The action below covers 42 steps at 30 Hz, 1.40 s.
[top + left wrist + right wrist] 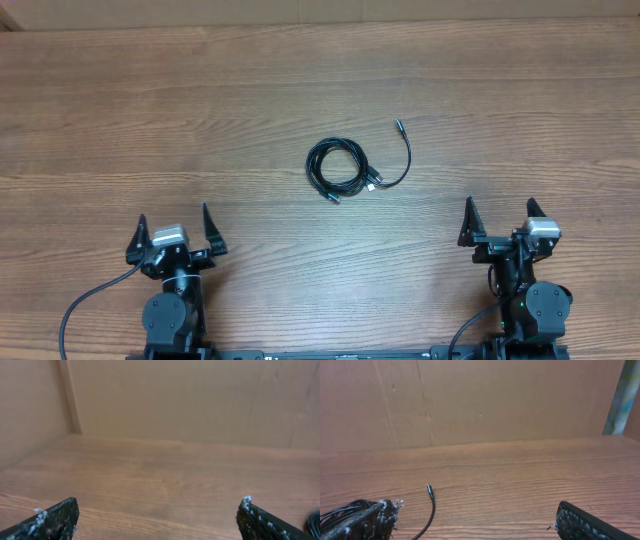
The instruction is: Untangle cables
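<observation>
The cables [340, 166] lie as a small black coiled bundle on the wooden table, a little right of centre. One loose end curves out to the right and up to a small plug [397, 127]. A silvery plug [370, 184] sits at the bundle's lower right. In the right wrist view the loose end [430, 497] and part of the coil [342, 510] show at the lower left. My left gripper [175, 238] is open and empty near the front left. My right gripper [500, 226] is open and empty near the front right. Both are well short of the cables.
The wooden table [200, 120] is backed by a brown cardboard wall [495, 400]. Thicker black arm cables [85, 300] run beside the arm bases at the front edge. A greenish post [622, 395] stands at the far right.
</observation>
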### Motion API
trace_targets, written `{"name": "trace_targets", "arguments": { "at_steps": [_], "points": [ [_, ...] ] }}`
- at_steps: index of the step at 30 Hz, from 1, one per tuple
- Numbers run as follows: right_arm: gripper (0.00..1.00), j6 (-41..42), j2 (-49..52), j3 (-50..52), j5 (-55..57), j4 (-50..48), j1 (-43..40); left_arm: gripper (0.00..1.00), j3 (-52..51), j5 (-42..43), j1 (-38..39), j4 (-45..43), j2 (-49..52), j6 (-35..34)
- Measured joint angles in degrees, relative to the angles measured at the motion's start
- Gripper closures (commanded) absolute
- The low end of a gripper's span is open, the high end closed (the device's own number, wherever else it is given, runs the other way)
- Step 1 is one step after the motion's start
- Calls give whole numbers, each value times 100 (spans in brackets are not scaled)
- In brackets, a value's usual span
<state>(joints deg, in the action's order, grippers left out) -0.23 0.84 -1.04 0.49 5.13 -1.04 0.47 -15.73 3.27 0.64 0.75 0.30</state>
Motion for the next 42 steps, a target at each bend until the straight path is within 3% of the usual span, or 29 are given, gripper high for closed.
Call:
{"name": "trace_targets", "arguments": {
  "at_steps": [5,10,13,19,24,33,38,42],
  "points": [
    [0,2,0,0,0,-2,0,1,0,122,0,-125,0,-81],
    [0,2,0,-2,0,-24,0,0,190,1502,0,-529,7,-232],
    [0,2,0,0,-7,-157,0,0,750,2011,0,-448,7,-481],
    [0,0,0,0,-26,-15,0,1,2389,2597,0,516,11,-949],
    [0,2,0,-2,-212,-42,0,0,3108,3832,0,651,11,-1093],
    [0,286,0,0,-1672,-581,0,0,3204,5539,0,1117,11,-1176],
    [0,385,0,-2,-3036,-1069,2,0,3204,5729,0,1172,11,-1198],
    [0,420,2,-133,-3491,-798,2,0,3204,5466,0,1222,11,-1290]
  ]
}}
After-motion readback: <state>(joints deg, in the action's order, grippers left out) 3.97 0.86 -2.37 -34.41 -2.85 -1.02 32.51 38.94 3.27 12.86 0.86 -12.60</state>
